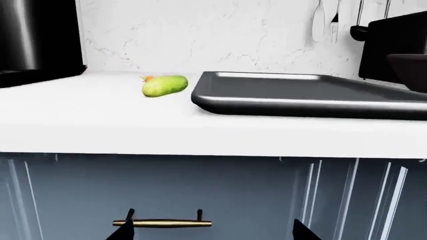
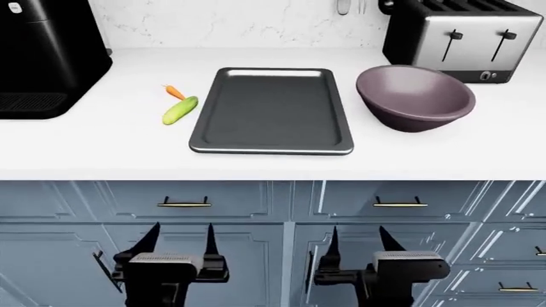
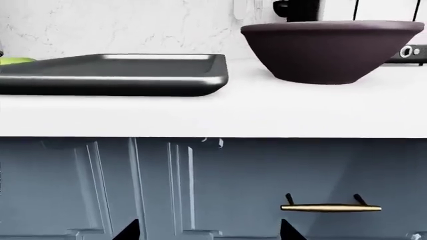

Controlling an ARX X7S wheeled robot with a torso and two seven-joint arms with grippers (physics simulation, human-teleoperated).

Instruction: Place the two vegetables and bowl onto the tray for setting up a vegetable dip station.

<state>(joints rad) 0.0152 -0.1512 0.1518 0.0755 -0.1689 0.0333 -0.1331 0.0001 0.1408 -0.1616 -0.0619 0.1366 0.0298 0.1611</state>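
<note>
Flat rectangular dark grey metal tray (image 2: 271,110) sits bare at frame centre in the head view. Small thin orange carrot (image 2: 174,92) and thicker light-green cucumber (image 2: 180,110) lie touching just left of it. Deep round matte mauve bowl (image 2: 415,98) is upright just right of it.

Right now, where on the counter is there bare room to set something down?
The tray itself is bare. Open counter runs along the front edge, and between the coffee machine and the cucumber. It is crowded on the right, where the bowl sits in front of the toaster.
</note>
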